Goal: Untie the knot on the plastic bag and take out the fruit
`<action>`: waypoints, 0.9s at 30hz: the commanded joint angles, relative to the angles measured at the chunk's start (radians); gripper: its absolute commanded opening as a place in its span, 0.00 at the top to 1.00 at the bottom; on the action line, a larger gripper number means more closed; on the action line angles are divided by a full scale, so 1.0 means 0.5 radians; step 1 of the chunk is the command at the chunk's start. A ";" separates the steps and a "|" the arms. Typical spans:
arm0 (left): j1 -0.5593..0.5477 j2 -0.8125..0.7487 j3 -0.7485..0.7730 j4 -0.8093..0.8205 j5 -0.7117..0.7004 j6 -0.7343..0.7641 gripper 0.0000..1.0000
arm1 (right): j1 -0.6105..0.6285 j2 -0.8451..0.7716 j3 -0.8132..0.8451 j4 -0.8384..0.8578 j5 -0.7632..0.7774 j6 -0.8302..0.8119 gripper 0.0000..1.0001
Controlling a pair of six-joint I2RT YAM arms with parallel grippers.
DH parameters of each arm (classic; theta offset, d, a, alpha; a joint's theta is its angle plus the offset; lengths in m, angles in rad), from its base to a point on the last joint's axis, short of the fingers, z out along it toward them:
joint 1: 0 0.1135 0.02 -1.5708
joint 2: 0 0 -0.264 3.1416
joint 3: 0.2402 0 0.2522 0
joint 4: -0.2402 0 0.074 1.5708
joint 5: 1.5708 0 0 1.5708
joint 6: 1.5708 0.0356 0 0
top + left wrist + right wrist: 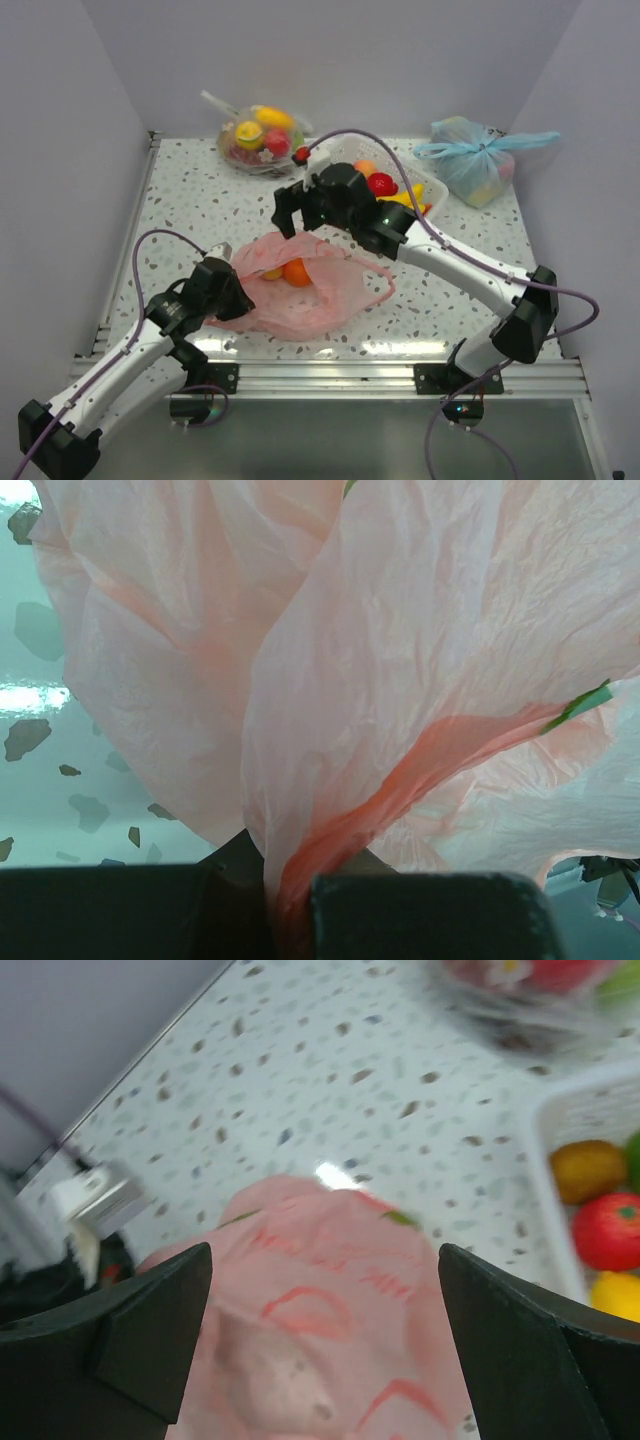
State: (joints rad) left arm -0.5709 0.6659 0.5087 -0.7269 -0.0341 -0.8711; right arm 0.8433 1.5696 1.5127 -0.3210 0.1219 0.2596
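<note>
The pink plastic bag [305, 290] lies in the middle of the table with its mouth open; no knot shows. An orange [296, 272] and a yellow fruit [272, 272] sit inside. My left gripper [232, 285] is shut on the bag's left edge; in the left wrist view the pink film [400, 680] is pinched between the fingers [420, 915]. My right gripper [290, 210] is open and empty, hovering above the bag's far edge; the right wrist view shows the bag [330, 1330] below between its fingers [150, 1330].
A white basket [432, 192] with several toy fruits stands behind the right gripper. A clear bag of fruit [260, 140] lies at the back. A light blue tied bag [475, 160] lies at the back right.
</note>
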 commanded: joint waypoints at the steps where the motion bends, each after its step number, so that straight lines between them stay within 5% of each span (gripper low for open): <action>1: 0.000 0.006 0.062 0.012 -0.015 0.027 0.97 | 0.236 -0.102 -0.202 -0.002 -0.213 0.103 0.02; 9: -0.003 0.024 0.105 0.012 0.004 0.018 0.97 | 0.556 -0.016 -0.534 -0.024 -0.382 0.220 0.04; 13: -0.003 0.037 0.136 0.000 0.016 0.018 0.97 | 0.559 -0.001 -0.730 0.151 -0.115 0.376 0.05; 27: -0.003 -0.052 0.112 -0.059 0.056 0.027 0.98 | 0.470 0.309 -0.626 0.268 0.909 0.852 0.13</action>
State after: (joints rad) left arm -0.5705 0.6586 0.5537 -0.7441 -0.0216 -0.8711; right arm 1.0912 1.7145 1.1530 -0.2428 0.4076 0.5877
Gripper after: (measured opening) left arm 0.049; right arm 0.866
